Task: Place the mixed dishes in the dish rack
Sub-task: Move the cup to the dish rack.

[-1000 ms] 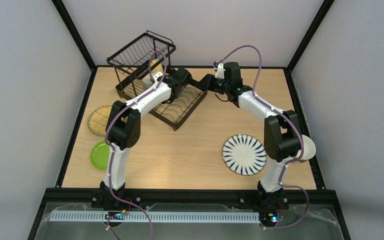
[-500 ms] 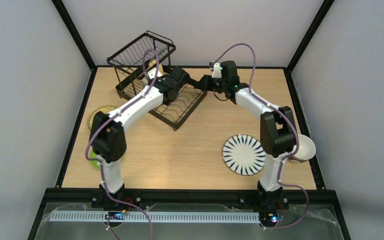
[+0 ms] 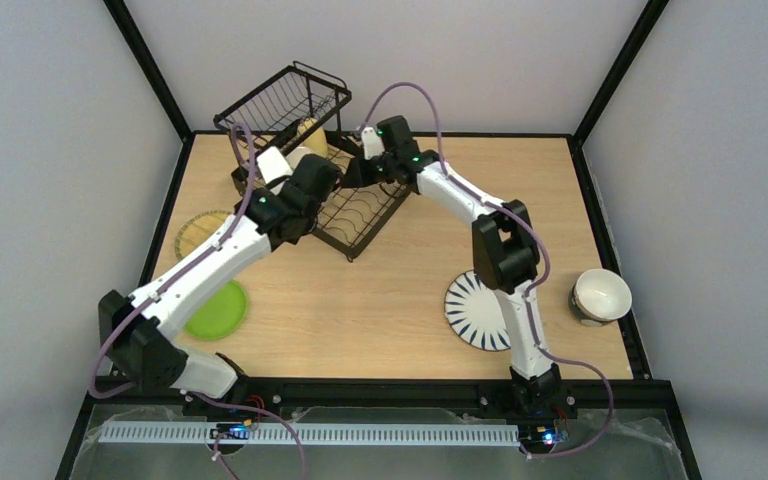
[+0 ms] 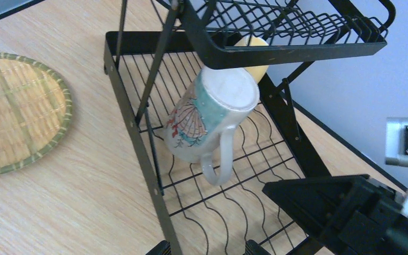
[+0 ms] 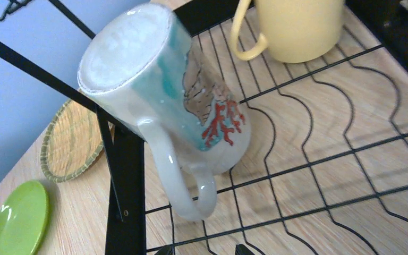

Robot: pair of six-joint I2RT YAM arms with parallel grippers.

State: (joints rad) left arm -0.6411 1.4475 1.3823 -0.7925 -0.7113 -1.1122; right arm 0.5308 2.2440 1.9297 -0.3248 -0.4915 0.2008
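Shell-painted mug [image 5: 180, 106] tilted, base up, in rack [image 5: 122, 175]; L pincer [image 4: 207, 247] & R pincer [image 5: 203, 249] both spread, empty.

Top cam: high, rear, looking down. Both wrist cams close, sharing painted mug [image 4: 204, 119].

Plates first, and I count three: one lime-green plate [image 3: 222, 312], one yellow woven plate [image 3: 196, 234], one white plate with dark stripes [image 3: 468, 305]. Mugs, I make it two: one shell-painted mug [image 4: 207, 119] with teal and red on its side, one yellow mug [image 5: 297, 26]. Bowls, only one shows from here, a white bowl [image 3: 600, 292]. And one black wire dish rack [image 5: 125, 202].
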